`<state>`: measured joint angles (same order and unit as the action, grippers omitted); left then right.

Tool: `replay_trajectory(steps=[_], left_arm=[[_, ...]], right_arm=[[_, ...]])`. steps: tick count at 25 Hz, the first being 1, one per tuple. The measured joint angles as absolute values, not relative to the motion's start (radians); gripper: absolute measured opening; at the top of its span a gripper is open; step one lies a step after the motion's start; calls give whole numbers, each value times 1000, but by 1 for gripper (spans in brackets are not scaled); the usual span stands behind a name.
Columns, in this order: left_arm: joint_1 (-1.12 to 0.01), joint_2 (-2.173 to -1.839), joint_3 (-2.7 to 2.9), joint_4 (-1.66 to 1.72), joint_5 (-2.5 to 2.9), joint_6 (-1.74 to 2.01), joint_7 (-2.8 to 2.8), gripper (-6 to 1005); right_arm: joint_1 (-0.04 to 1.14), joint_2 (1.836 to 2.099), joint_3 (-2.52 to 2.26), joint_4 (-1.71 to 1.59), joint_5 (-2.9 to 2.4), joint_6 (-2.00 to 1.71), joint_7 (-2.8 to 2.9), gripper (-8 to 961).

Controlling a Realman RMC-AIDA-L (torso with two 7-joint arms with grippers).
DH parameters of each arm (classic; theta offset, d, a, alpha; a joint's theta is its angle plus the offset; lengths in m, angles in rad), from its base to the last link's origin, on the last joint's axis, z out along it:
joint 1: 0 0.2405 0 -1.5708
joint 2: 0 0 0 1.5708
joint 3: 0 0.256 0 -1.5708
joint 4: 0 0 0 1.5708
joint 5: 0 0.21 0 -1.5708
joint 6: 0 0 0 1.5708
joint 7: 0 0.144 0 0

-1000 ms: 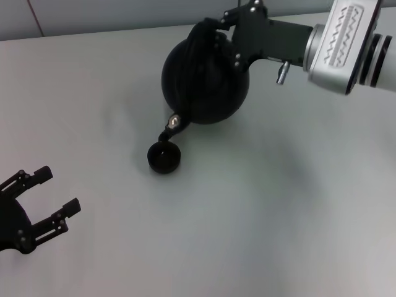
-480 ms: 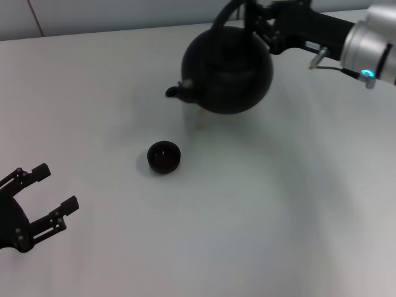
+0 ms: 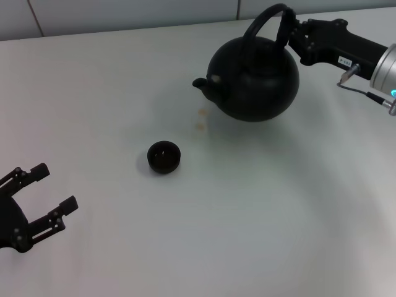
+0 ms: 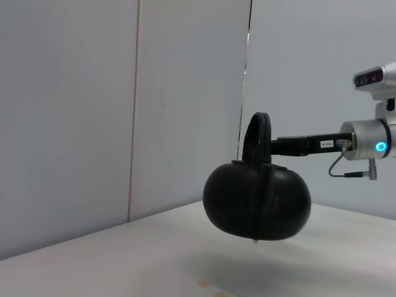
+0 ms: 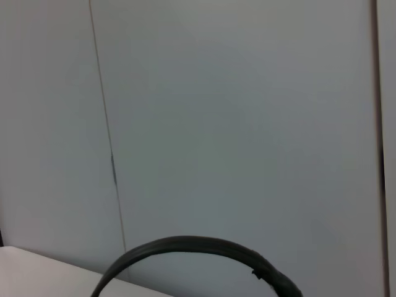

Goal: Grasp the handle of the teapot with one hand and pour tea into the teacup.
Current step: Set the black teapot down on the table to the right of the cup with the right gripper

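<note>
The teapot (image 3: 255, 80) has a matt black body with a smooth surface and only a dull sheen. Its handle (image 3: 270, 20) is a smooth black strap of the same matt finish. The teacup (image 3: 164, 156) is dark and slightly glossy. The table (image 3: 247, 216) is a smooth, matt, pale surface. The right gripper (image 3: 296, 36) is matt black, mounted on a satin metal-look arm section (image 3: 387, 68).
</note>
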<state>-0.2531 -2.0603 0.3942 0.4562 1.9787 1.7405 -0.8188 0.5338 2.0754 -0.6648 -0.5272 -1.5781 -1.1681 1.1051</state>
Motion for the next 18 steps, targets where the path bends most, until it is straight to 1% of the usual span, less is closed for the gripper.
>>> replay_trajectory(steps=[5,11,18], left_arm=[[-253,-2060,394,459,1979,1743,-818,813],[-253,-2060,394,462,1979,1748,-818,813],[-255,-2060,394,463,1979,1750,-818,813]], right_arm=[[510,2079,-664,-521,-1577,-1205,1103,66],[440,2081,-652,-518,-1567,-1242,1080,66],[408,2083,-648,-506,-1553,-1244,1032,65]])
